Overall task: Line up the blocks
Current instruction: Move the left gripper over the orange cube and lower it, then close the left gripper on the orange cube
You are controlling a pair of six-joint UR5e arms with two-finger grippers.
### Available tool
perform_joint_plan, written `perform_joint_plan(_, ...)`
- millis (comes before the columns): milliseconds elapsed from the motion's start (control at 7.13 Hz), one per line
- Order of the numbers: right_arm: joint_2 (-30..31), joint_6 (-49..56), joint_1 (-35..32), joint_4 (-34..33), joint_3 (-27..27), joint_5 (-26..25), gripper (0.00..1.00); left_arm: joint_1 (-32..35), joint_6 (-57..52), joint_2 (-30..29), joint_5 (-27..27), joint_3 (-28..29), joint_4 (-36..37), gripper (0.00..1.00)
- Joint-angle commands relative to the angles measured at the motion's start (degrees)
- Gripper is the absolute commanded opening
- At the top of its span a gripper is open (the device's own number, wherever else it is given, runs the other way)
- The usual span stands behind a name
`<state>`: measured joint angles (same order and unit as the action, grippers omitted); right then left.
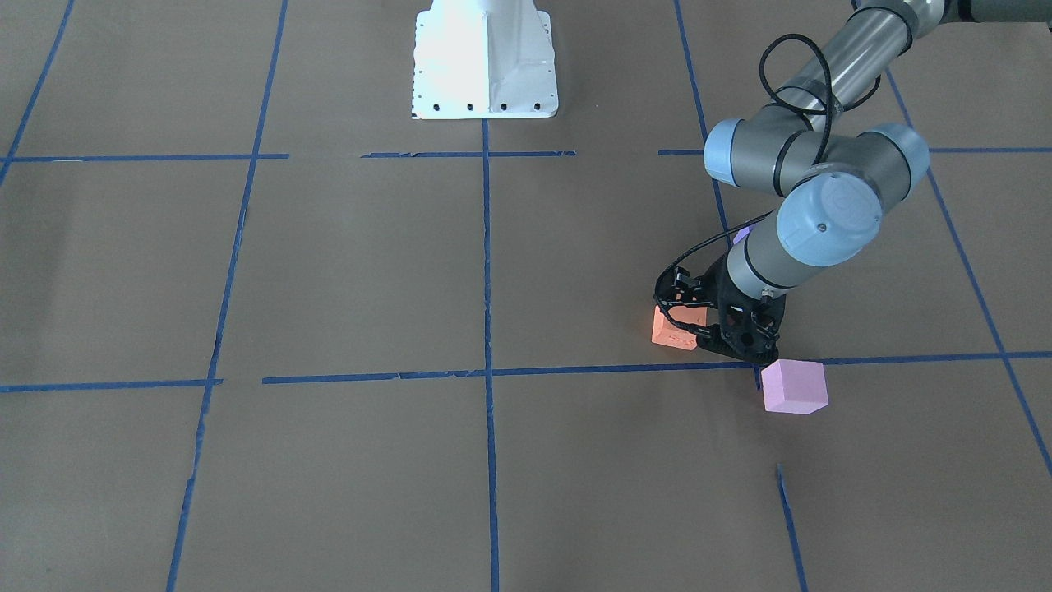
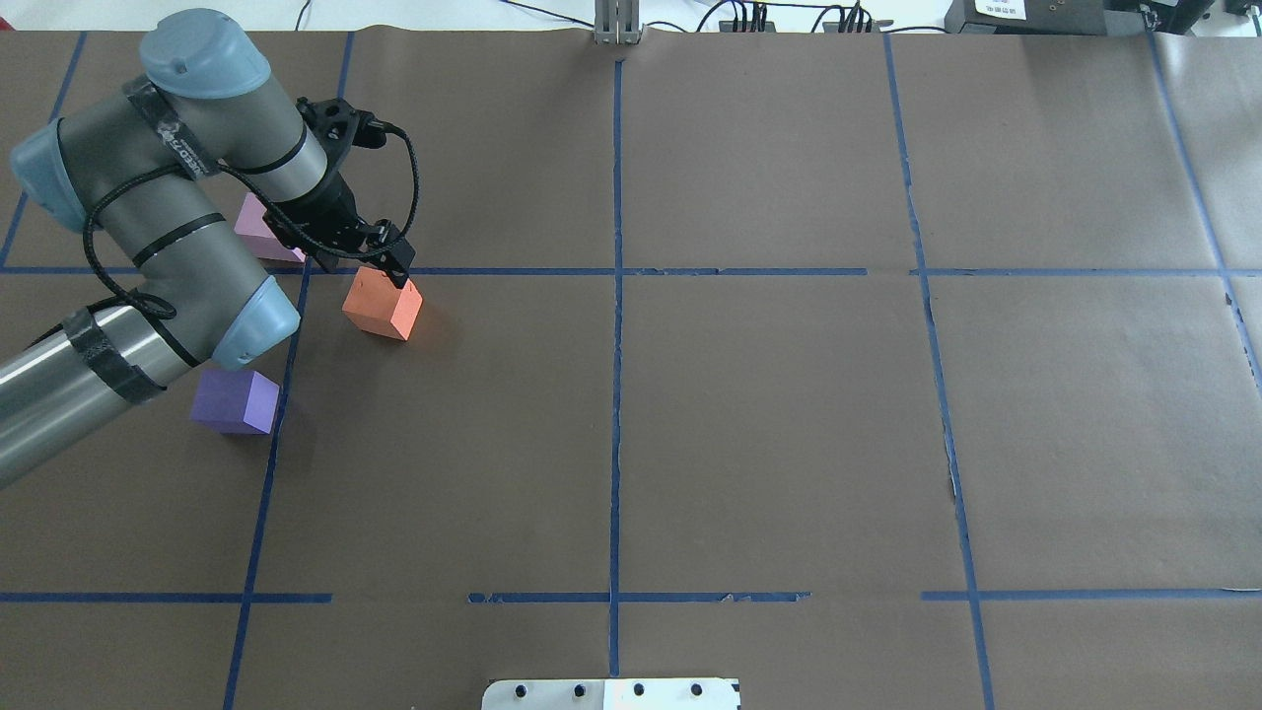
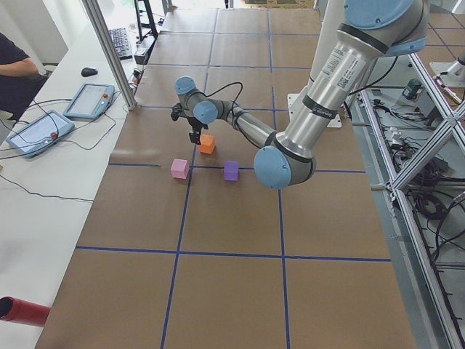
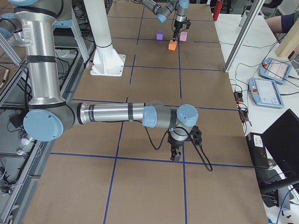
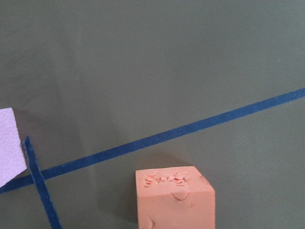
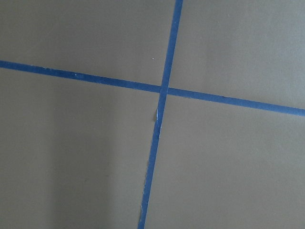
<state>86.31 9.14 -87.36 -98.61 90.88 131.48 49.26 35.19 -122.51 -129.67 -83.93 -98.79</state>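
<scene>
The orange block (image 2: 383, 306) lies just right of a tape crossing on the left of the table; it also shows in the left wrist view (image 5: 174, 200) and the front view (image 1: 672, 329). My left gripper (image 2: 394, 268) is right above its far top edge, fingers apart and holding nothing. The pale pink block (image 2: 264, 227) lies beyond the gripper, partly behind the arm, and shows in the front view (image 1: 793, 386). The violet-blue block (image 2: 235, 400) lies nearer the robot, beside the left forearm. My right gripper (image 4: 176, 157) hangs low over a tape crossing far from the blocks; I cannot tell whether it is open.
Brown paper with a blue tape grid (image 2: 616, 394) covers the table. The white robot base (image 1: 485, 66) stands at the robot's edge. A post (image 2: 616, 25) and cables stand at the far edge. Tablets (image 3: 87, 102) and an operator are off to the side.
</scene>
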Motion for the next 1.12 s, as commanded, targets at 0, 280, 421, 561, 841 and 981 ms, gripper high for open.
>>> perform_joint_plan(0, 0.0, 0.0, 0.0, 0.0, 0.0, 0.0, 1.00, -1.3, 0.5, 0.4, 1.4, 0.3, -0.4, 1.00)
perform_joint_plan(280, 0.0, 0.0, 0.0, 0.0, 0.0, 0.0, 1.00, -2.2, 0.7, 0.4, 2.5, 0.6, -0.4, 1.00)
perform_joint_plan(421, 0.0, 0.0, 0.0, 0.0, 0.0, 0.0, 1.00, -2.4, 0.6, 0.4, 2.6, 0.8, -0.5, 1.00)
perform_joint_plan(561, 0.0, 0.0, 0.0, 0.0, 0.0, 0.0, 1.00, -2.5, 0.6, 0.3, 2.7, 1.7, -0.5, 0.99)
perform_joint_plan(841, 0.0, 0.0, 0.0, 0.0, 0.0, 0.0, 1.00, -2.8, 0.6, 0.0, 2.6, 3.1, -1.9, 0.98)
perform_joint_plan(981, 0.0, 0.0, 0.0, 0.0, 0.0, 0.0, 1.00, -2.9, 0.6, -0.1, 2.7, 3.1, -2.5, 0.95)
